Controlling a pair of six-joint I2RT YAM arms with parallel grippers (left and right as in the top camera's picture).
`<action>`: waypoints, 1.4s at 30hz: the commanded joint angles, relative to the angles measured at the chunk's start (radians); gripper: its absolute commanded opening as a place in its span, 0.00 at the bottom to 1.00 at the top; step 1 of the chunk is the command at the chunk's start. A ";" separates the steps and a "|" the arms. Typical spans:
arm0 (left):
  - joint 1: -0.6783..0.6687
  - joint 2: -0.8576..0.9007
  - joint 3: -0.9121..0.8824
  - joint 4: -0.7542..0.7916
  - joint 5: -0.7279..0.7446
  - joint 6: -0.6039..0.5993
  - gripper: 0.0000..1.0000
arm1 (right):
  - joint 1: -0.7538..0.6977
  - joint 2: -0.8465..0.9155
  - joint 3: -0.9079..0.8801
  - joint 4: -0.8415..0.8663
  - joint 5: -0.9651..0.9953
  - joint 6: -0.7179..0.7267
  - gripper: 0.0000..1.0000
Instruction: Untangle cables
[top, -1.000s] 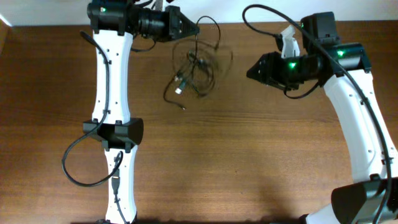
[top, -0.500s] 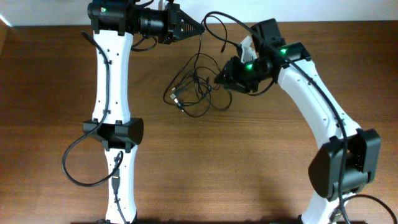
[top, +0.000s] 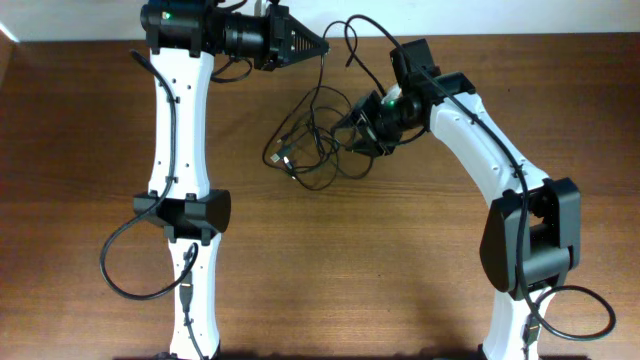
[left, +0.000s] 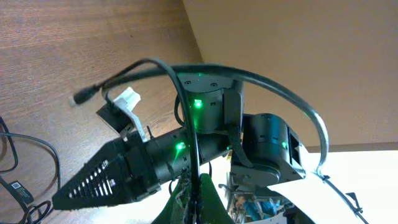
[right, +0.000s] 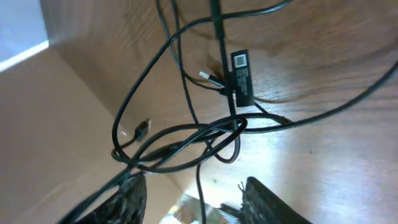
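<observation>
Clearly light, limp stuff: expect the thin black cables (top: 318, 150), hanging in a loose knot from the left claw above the wooden table (top: 400, 260), to slither and snag. Best taken near a plug end (right: 210, 79) or by the label tag (right: 241, 78). Note the left gripper (top: 322, 46) pinched shut on one strand, the right gripper (top: 358, 128) parted astride loops, gripping nothing. No containers visible.

Cables (top: 313, 135) black; tag (right: 242, 78) black, white print; table (top: 400, 260) brown woodgrain.
</observation>
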 joint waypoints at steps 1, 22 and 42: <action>0.006 -0.006 0.018 0.001 0.025 -0.009 0.00 | 0.019 0.009 0.001 0.002 0.064 0.152 0.52; 0.023 -0.006 0.018 -0.033 -0.212 -0.005 0.00 | 0.002 -0.012 -0.003 -0.075 0.224 -0.404 0.04; 0.085 0.000 -0.095 -0.159 -1.068 0.079 0.80 | -0.054 -0.578 -0.003 -0.288 0.329 -0.643 0.04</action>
